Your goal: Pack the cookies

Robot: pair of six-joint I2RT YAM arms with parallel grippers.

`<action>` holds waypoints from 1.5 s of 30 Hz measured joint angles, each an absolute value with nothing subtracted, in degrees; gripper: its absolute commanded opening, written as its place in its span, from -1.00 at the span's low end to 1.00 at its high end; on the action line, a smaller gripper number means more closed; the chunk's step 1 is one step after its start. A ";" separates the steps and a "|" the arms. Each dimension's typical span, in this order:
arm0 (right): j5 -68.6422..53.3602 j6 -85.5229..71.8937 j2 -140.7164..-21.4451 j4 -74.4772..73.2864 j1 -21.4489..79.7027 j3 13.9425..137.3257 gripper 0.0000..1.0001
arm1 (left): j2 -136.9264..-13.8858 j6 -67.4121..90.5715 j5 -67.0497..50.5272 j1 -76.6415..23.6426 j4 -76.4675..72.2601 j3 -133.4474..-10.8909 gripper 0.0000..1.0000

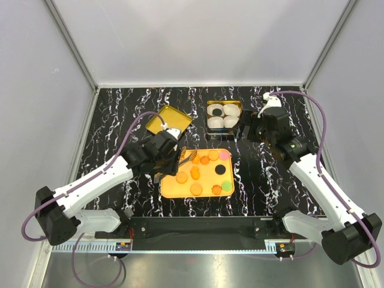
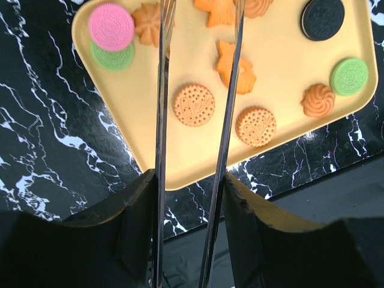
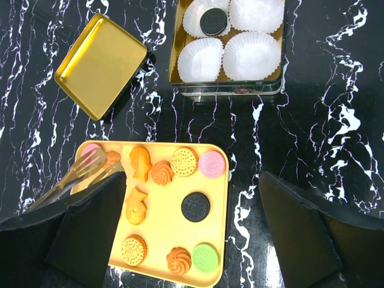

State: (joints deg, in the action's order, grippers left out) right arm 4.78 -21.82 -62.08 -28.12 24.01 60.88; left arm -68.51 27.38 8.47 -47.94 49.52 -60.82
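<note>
A yellow tray (image 1: 207, 187) holds several cookies: orange ones (image 2: 194, 104), a black one (image 3: 195, 207), two pink ones (image 3: 212, 164) and two green ones (image 3: 205, 258). My left gripper (image 1: 170, 161) is shut on metal tongs (image 2: 161, 120). The tongs' arms stand apart over the tray's left part with nothing between them. One black cookie (image 3: 213, 22) lies in a white paper cup inside the gold tin (image 1: 224, 115). My right gripper (image 1: 246, 130) is open and empty, high up beside the tin's right side. It also shows in the right wrist view (image 3: 192, 240).
The tin's gold lid (image 1: 168, 122) lies upturned left of the tin, behind the left arm. Three empty white paper cups (image 3: 252, 55) fill the tin's other places. The black marble table (image 1: 264, 180) shows bare right of the tray.
</note>
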 measured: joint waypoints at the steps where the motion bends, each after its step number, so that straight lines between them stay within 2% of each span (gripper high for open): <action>1: 4.64 -21.82 -62.17 -28.12 24.01 60.86 0.99 | -68.45 27.83 8.36 -48.14 49.21 -60.20 -0.01; 45: 3.55 -21.80 -62.08 -28.10 24.01 59.72 0.99 | -78.89 31.55 9.63 -50.70 43.94 -59.55 0.00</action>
